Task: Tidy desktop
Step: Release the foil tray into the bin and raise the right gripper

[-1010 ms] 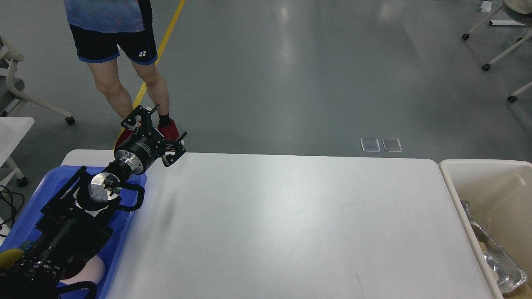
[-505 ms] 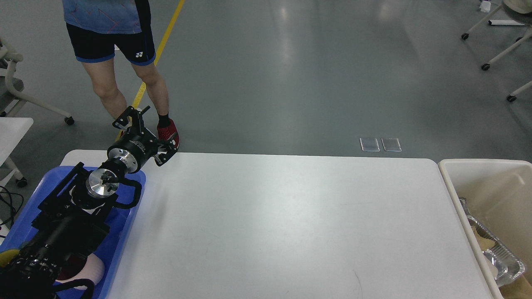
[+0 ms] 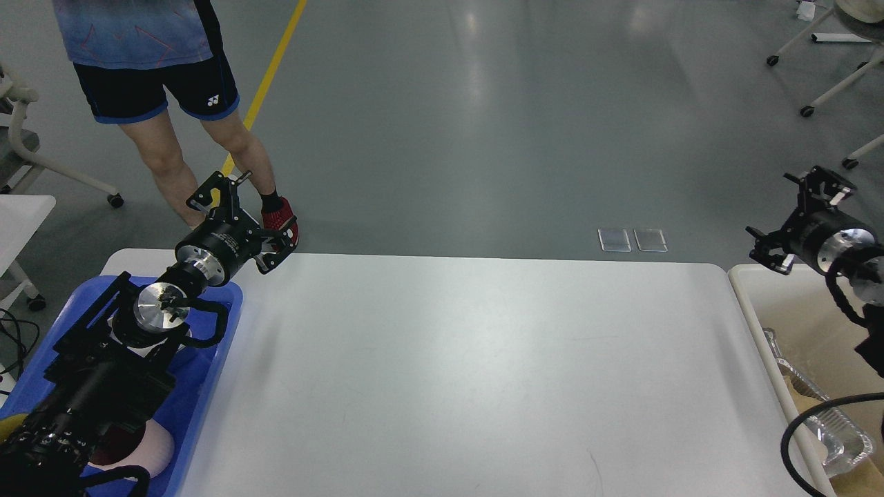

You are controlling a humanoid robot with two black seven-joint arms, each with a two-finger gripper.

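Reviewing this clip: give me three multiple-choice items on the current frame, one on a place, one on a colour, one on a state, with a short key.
1. Where does the foil tray lie?
A. on the desktop
B. inside the cream bin at the right
C. in the blue tray

2. What colour is the tray under the left arm?
A. blue
B. green
C. red

3. How do both grippers stand?
A. shut on items
B. open and holding nothing
C. resting flat on the white top

Key: 1 B, the foil tray sits within the walls of the cream bin, off the desktop. 2 A, the blue tray shows blue walls around the arm. 3 B, the left gripper and the right gripper each show spread fingers with nothing between them, raised near the table's far edge.
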